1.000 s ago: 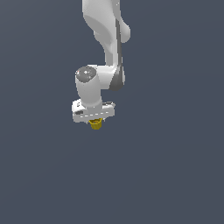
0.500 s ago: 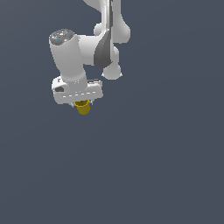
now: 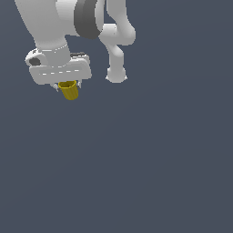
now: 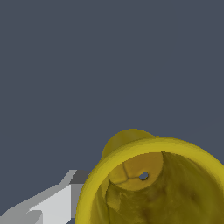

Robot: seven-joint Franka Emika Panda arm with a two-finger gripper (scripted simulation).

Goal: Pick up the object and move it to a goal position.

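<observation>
The object [image 3: 69, 90], a small yellow hollow cylinder, hangs under my white gripper [image 3: 68, 85] near the upper part of the exterior view's left, well above the dark ground. The gripper is shut on it, and only short finger stubs show beside its rim. In the wrist view the object [image 4: 153, 183] fills the lower right of the frame close up, its open mouth facing the camera, with one light grey finger [image 4: 52, 205] pressed against its side.
The white arm links and a grey joint [image 3: 86, 18] rise behind the gripper, with a further white link [image 3: 116, 54] toward the exterior view's right. All around is plain dark grey ground.
The gripper has carried the object up and toward the exterior view's left, and it now looms larger in view. The grip on the object is unchanged.
</observation>
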